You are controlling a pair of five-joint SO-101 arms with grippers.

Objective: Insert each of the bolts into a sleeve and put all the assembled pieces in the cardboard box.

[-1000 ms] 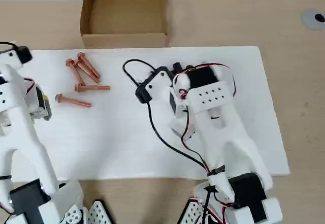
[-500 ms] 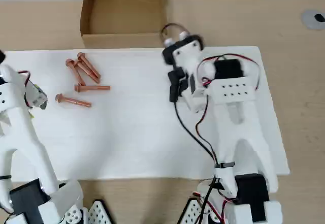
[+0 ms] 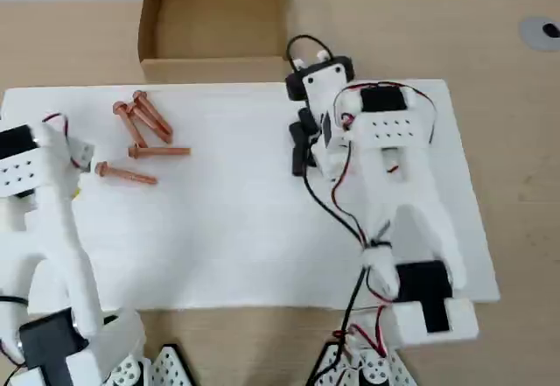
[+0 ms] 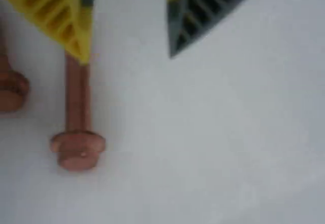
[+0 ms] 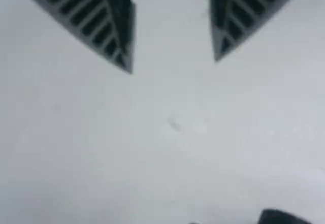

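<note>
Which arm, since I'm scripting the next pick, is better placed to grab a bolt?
Left. The left gripper, open, hangs over a bolt, one fingertip at its shaft. The right gripper, also open, is over bare white sheet, away from the bolts.

Wooden table bears white sheet, cardboard box.

No text, label, number or sign can be read on anything here.

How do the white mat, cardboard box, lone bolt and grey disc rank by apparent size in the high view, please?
1. white mat
2. cardboard box
3. lone bolt and grey disc, unranked: the bolt is longer, the disc wider but cropped.
</note>
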